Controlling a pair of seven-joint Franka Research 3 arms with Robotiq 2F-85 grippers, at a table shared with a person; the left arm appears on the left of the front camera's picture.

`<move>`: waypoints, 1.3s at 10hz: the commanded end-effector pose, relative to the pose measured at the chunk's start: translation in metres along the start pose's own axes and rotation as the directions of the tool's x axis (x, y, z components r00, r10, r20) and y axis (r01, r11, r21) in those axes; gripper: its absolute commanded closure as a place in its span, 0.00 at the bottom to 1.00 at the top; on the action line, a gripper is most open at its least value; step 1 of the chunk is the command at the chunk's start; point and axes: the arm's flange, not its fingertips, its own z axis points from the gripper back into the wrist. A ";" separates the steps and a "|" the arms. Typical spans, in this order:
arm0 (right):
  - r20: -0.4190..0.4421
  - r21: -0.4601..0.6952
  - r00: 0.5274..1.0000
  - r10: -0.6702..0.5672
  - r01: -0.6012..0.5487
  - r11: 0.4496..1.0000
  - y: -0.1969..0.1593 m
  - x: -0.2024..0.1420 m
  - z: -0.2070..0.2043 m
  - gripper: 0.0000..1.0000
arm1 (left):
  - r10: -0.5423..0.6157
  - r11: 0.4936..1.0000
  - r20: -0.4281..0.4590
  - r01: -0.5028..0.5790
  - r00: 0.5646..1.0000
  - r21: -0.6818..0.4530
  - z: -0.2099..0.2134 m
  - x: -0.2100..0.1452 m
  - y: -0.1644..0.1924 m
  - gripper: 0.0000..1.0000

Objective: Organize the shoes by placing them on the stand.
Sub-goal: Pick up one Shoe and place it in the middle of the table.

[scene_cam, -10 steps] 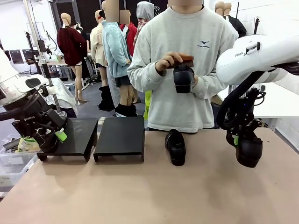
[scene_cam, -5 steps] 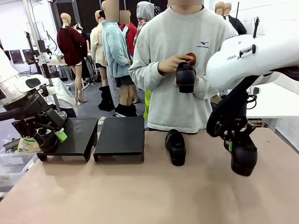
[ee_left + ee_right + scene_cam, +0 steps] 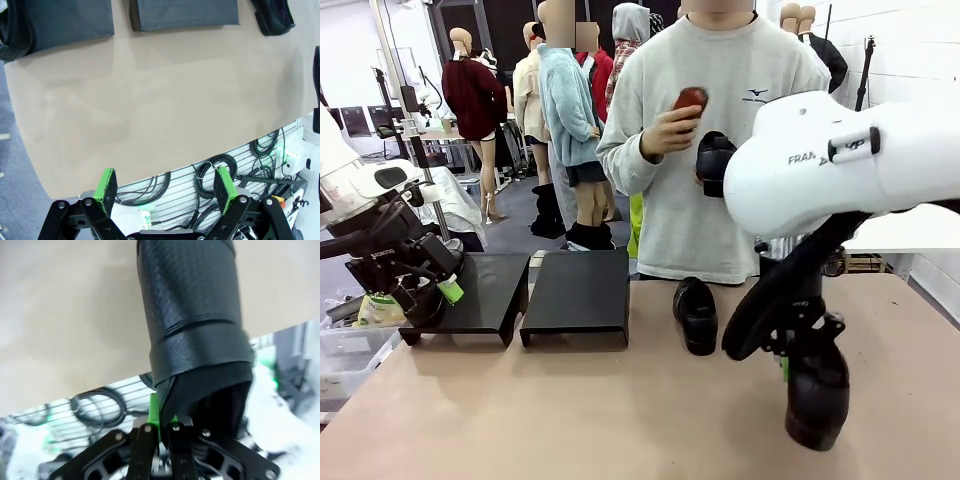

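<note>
Shoe (image 3: pixel 817 395) in front view, held by the right gripper (image 3: pixel 786 366), now hangs further left and nearer than before; another shoe (image 3: pixel 697 313) lies mid-table. Left wrist view: left gripper (image 3: pixel 167 182) fingers wide. Right wrist view: fingers clamp the shoe's collar.

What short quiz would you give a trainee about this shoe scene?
1. True or false: the right gripper is shut on the hanging shoe.
2. Pick one: the left gripper is A) open, B) shut on a shoe, C) holding a brush.
3. Fill in: the lying shoe rests on the table, on the robot's ___ side of the two stands.
Key: 1 true; 2 A; 3 right.
</note>
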 end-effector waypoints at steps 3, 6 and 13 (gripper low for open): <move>0.009 0.014 0.979 0.203 -0.203 0.979 0.043 -0.015 -0.025 1.00 | -0.007 1.000 -0.002 0.007 1.000 -0.021 0.000 -0.001 0.001 0.00; 0.057 -0.049 0.948 0.313 -0.311 0.949 0.083 -0.031 -0.030 1.00 | -0.007 1.000 -0.002 0.007 1.000 -0.021 0.000 -0.001 0.001 0.00; 0.090 -0.028 0.950 0.298 -0.297 0.954 0.127 -0.001 -0.060 1.00 | -0.007 1.000 -0.002 0.007 1.000 -0.021 0.000 -0.001 0.001 0.00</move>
